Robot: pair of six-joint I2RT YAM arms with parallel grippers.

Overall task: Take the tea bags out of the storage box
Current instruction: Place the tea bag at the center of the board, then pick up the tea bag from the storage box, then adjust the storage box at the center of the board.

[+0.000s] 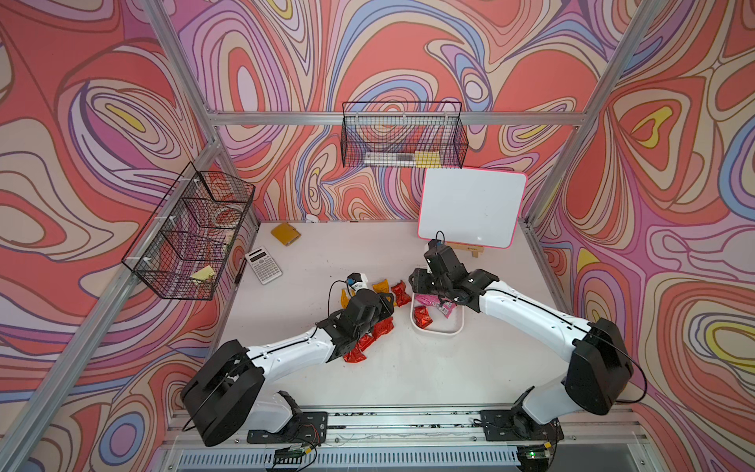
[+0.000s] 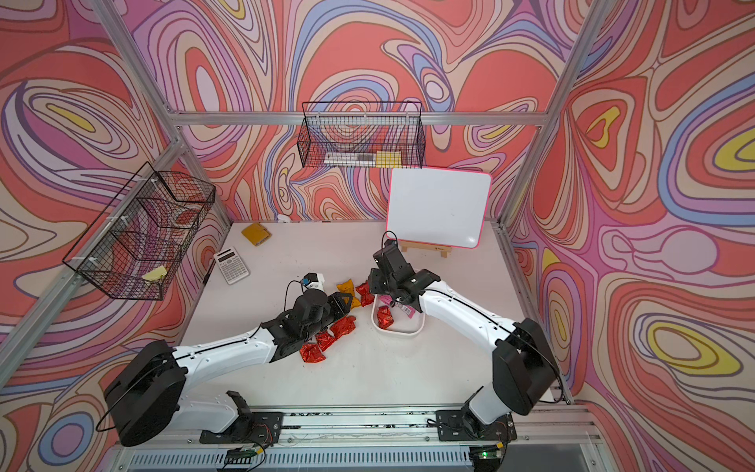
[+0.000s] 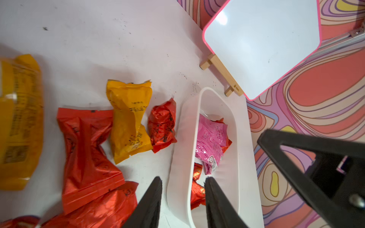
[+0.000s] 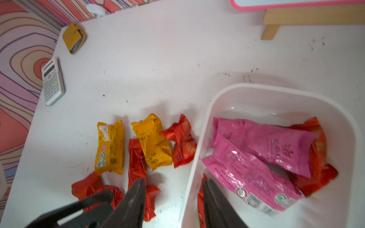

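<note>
The tea bags (image 4: 246,173) left to take out sit in the box (image 1: 439,334), just right of centre in both top views. There are two overlapping pink bags (image 4: 262,142), red foil (image 4: 318,138) under them, and a red bag (image 1: 423,316) in the box's lower left. In a top view the pink pair runs from upper left to lower right across the box's upper half, partly hidden under your right wrist. The yellow bags (image 4: 110,146) and loose red bags (image 1: 354,355) are already out on the table (image 1: 408,367), just left of the box.

Your right gripper (image 4: 173,181) is the nearer one. It hangs over the box's upper-left corner with its jaws well apart and empty, and its wrist view shows the box wall between the fingers. From there the pink bags lie toward the box's middle, so I judge you need a short move inward, closing across their narrow width.

Your left gripper (image 3: 183,178) is part open and empty, just left of the box above the loose bags.
</note>
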